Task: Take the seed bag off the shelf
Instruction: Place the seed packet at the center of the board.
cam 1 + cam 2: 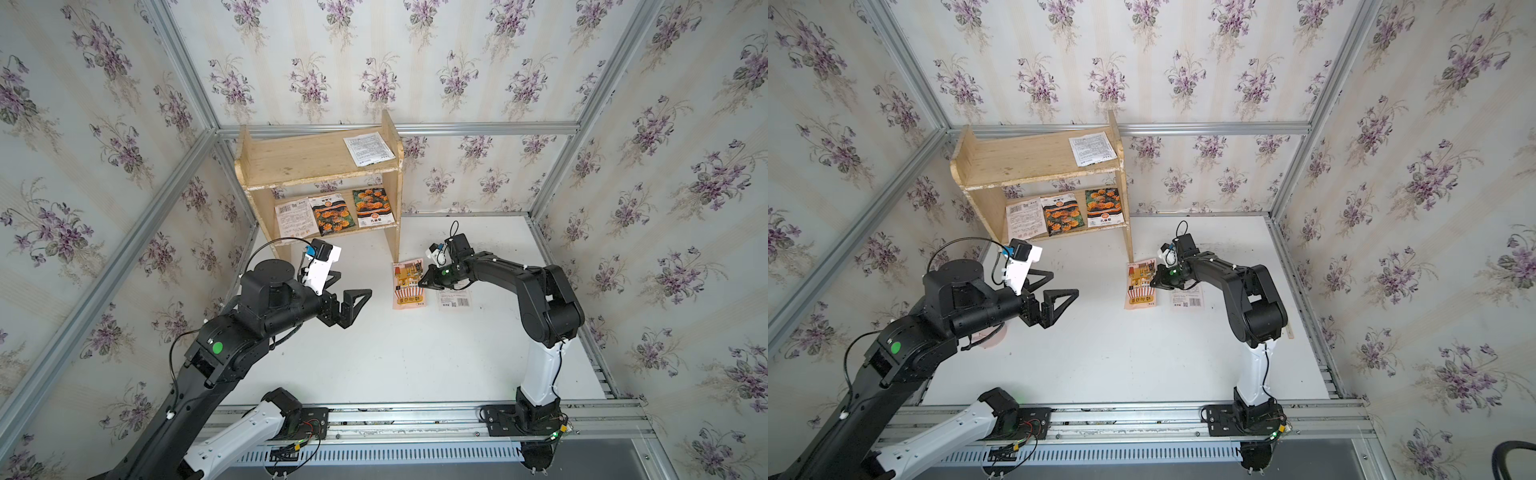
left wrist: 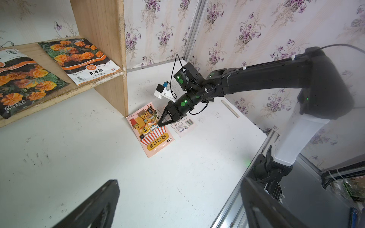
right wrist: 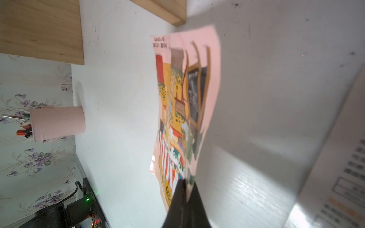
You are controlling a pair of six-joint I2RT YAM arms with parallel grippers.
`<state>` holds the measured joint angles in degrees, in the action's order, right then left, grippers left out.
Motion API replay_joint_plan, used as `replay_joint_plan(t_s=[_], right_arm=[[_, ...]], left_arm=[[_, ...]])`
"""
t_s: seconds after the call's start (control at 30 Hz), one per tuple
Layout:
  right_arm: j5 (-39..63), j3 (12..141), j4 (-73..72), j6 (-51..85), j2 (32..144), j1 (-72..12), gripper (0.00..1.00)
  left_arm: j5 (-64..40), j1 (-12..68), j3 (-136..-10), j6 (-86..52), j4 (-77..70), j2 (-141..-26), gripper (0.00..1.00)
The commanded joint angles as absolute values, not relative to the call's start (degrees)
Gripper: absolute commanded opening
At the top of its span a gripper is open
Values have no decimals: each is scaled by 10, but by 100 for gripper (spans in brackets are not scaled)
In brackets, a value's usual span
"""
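The right claw [image 1: 420, 283] pinched the pink illustrated seed bag [image 1: 405, 293] on the white desk [image 1: 395, 353], beside the pale wooden shelf [image 1: 299, 160]. Release looked next; the left claw [image 1: 353, 283] gaped wide, empty.

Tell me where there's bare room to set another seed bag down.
Bare: the table middle, from the pink bag to the front rail; the shelf's top board left of the white packet. Crowded: the lower board, filled by three packets, and beside the shelf's right foot, where that bag and a barcode packet sit.

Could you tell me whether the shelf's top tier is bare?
No, a white printed packet lies flat on the top board of the shelf, close to one upright side panel.
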<state>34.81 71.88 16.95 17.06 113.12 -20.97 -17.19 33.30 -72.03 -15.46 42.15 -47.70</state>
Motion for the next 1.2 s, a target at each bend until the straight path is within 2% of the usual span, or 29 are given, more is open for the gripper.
replay_joint_plan(t_s=[0.0,0.13,0.3,0.53,0.73,0.87,0.97,1.07,1.17], right_arm=[[319,724,188,157,1140,-210,0],[305,727,192,155,1147,-210,1],[295,732,195,154,1152,-211,8],[274,731,201,155,1153,-210,28],[238,728,205,154,1130,-210,34],[232,706,174,149,1089,-211,38],[268,655,115,149,1030,-212,42],[299,594,43,156,951,-221,51],[279,548,13,166,875,-245,58]], left_arm=[[-175,332,-717,-158,402,-475,100],[-176,332,-710,-162,401,-476,100],[-172,332,-706,-165,399,-477,100],[-149,333,-707,-187,399,-480,100],[-143,332,-719,-193,406,-489,100],[-126,332,-727,-205,396,-494,100],[-111,332,-737,-211,381,-502,100],[-97,333,-757,-210,360,-518,100],[-83,333,-799,-196,348,-552,100]])
